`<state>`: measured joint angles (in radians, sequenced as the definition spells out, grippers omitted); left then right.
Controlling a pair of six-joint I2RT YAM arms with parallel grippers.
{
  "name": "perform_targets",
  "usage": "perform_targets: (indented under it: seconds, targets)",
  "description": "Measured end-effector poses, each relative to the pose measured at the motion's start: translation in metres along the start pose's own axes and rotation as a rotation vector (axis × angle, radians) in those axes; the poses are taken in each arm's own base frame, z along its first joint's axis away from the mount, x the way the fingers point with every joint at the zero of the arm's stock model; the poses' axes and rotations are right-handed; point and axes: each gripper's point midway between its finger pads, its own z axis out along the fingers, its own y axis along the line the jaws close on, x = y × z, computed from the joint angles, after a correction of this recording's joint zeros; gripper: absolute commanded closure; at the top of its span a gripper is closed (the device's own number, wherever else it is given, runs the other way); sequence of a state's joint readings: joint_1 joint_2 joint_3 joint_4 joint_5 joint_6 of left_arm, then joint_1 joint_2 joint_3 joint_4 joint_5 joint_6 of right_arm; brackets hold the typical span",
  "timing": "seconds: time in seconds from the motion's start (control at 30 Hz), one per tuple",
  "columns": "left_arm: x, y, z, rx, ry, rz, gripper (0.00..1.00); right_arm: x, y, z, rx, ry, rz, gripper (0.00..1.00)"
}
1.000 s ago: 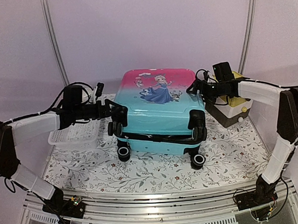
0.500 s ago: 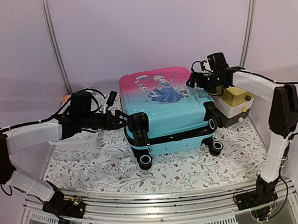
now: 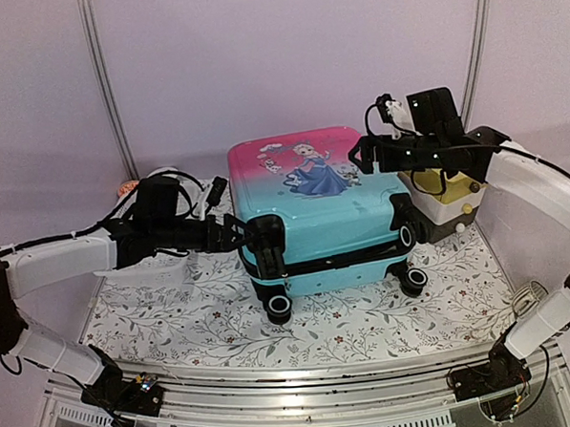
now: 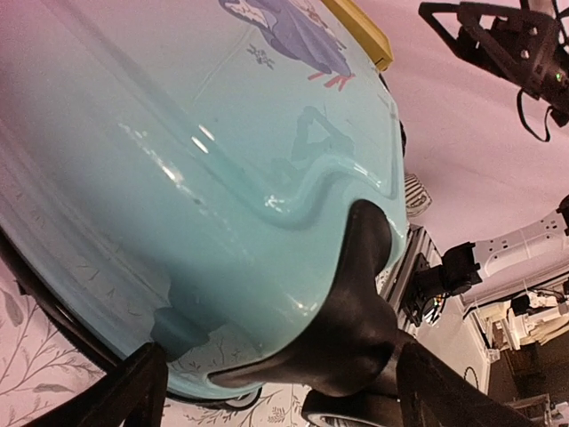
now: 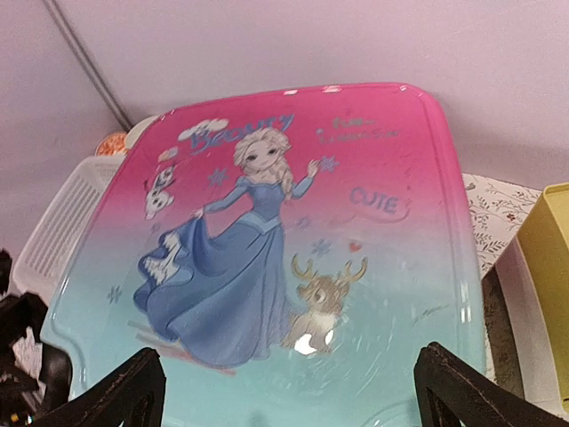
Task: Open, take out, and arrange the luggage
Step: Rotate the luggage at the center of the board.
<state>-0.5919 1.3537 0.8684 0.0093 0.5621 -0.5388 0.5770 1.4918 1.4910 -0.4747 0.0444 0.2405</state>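
The luggage (image 3: 314,221) lies flat and zipped shut mid-table, its pink end far, its turquoise end near and its wheels (image 3: 278,305) toward me. My left gripper (image 3: 246,235) is open at its near left corner. In the left wrist view the gripper (image 4: 298,400) has its fingers either side of the black wheel housing (image 4: 360,311), with the turquoise shell (image 4: 178,133) filling the view. My right gripper (image 3: 360,157) hovers open over the lid's right far part. The right wrist view shows this gripper (image 5: 289,405) above the princess print (image 5: 231,276), holding nothing.
A yellow-topped drawer box (image 3: 447,200) stands tight against the luggage's right side. A white perforated basket (image 5: 62,231) lies at the left, behind my left arm, with a small orange thing (image 3: 126,188) by the back wall. A floral cloth (image 3: 176,324) covers the table.
The luggage slid right and turned, its near left corner swinging inward with my left gripper. My right gripper then lifted from the far right corner to above the lid.
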Motion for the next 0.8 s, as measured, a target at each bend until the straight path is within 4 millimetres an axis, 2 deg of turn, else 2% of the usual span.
perform_targets:
  seconds: [0.2,0.33,0.6,0.8]
  targets:
    - [0.004,-0.013,-0.007,-0.003,0.005,0.032,0.07,0.060,0.046,-0.028,-0.115,0.059,-0.099,0.02]
    - [0.000,-0.015,-0.014,-0.026,-0.017,0.048,0.06,0.095,0.063,-0.040,-0.198,0.088,-0.123,0.03]
    - [-0.001,-0.012,-0.039,-0.095,-0.091,0.078,0.04,0.143,0.088,-0.047,-0.336,0.146,-0.133,0.06]
    - [0.015,-0.004,-0.048,-0.122,-0.098,0.076,0.04,0.182,0.116,-0.053,-0.436,0.185,-0.145,0.06]
